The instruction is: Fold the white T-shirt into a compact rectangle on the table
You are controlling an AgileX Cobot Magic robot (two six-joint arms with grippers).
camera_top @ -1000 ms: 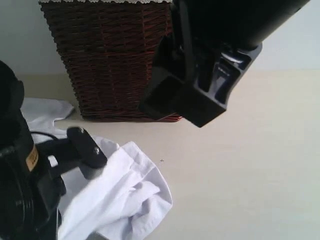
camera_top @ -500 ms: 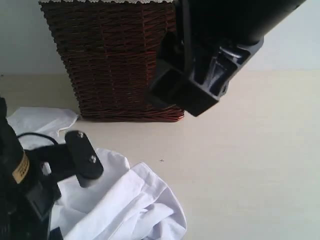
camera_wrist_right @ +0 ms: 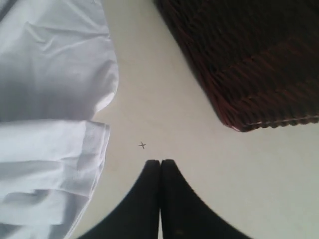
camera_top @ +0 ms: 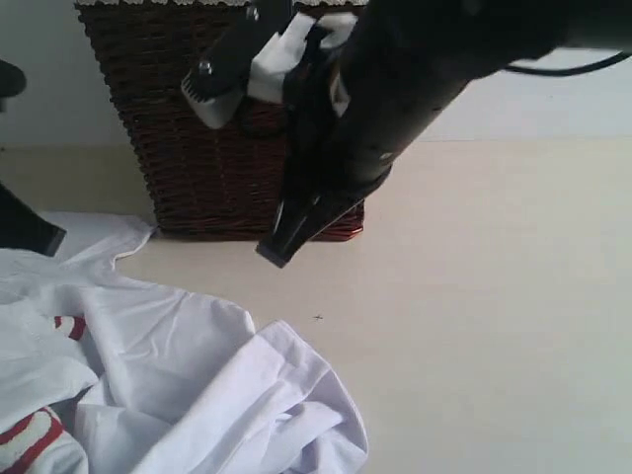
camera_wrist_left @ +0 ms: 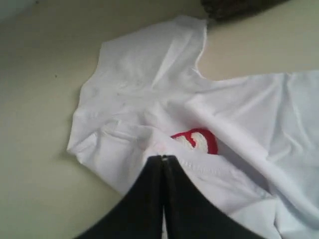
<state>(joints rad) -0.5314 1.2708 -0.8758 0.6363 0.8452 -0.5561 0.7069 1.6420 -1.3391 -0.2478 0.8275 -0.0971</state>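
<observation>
Above the white T-shirt (camera_wrist_left: pixel 149 99), the left claw (camera_wrist_left: pixel 163 162) is pressed together, pinching nothing visible. The right claw (camera_wrist_right: pixel 160 165), likewise closed and empty, hangs over bare tabletop (camera_wrist_right: pixel 164 99) near the wicker basket (camera_wrist_right: pixel 249 59). The shirt lies rumpled on the tabletop with no fold made yet, so all the folding is left. The left wrist view shows a sleeve (camera_wrist_left: pixel 149 50) spread flat.

The white T-shirt (camera_top: pixel 188 365) runs off the frame at 7 o'clock in the exterior view; its red-edged lettering (camera_top: pixel 28 434) (folds cover most of it) cannot be read. The right arm (camera_top: pixel 385 99) hides part of the wicker basket (camera_top: pixel 148 128) toward 12 o'clock.
</observation>
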